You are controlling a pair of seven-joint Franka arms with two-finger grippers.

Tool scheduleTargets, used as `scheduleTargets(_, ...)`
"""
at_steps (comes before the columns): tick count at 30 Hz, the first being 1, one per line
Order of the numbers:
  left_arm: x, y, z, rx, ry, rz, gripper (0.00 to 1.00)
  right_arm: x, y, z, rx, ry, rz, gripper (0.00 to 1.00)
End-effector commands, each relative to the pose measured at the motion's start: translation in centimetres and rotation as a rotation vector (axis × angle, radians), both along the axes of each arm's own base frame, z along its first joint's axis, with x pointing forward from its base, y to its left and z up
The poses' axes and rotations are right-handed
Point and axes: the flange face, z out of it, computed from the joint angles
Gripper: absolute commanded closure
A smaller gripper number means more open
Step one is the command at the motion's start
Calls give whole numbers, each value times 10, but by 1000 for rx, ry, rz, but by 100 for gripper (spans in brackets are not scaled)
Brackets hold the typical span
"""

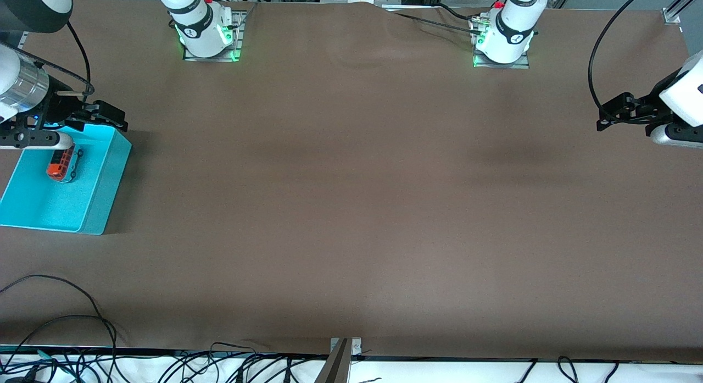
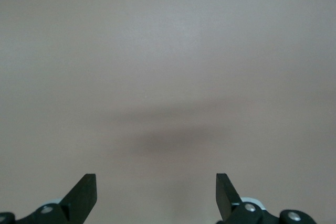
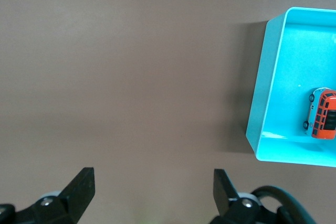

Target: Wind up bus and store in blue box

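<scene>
i see the bus (image 1: pixel 61 166) lying inside the blue box (image 1: pixel 104 193), on the box floor toward the end of the box that is farther from the front camera. it rests on its wheels, orange body with dark roof windows up, and nothing is touching it. in the right wrist view the bus (image 3: pixel 323 114) sits near one short wall of the blue box (image 3: pixel 265 87), with bare cyan floor around it.

the blue box stands on the desk (image 1: pixel 351 207) at the right arm's end, close to the desk edge there.

the right gripper (image 1: pixel 101 116) is up in the air over the box's farther corner and the desk just beside it. its jaws are spread wide and hold nothing; the right wrist view shows both fingertips (image 3: pixel 84 187) well apart with bare desk between them.

the left gripper (image 1: pixel 618 116) hangs over the desk at the left arm's end, well apart from the box and the bus. i read this arm as waiting. its jaws are also wide apart and empty; in the left wrist view the fingertips (image 2: pixel 86 192) frame only plain brown desk (image 2: pixel 168 77) and a soft shadow.
</scene>
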Motion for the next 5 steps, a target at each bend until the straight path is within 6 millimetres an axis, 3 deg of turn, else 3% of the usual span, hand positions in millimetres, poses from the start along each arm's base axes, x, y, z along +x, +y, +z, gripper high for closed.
scheduleTargets(1,5,1,6,5,-2,8,0,2,-3,7,-3,6,10,0)
scheduleTargets(5,5,1,6,5,-2,9,0,3,-3,6,-4,8,7,0)
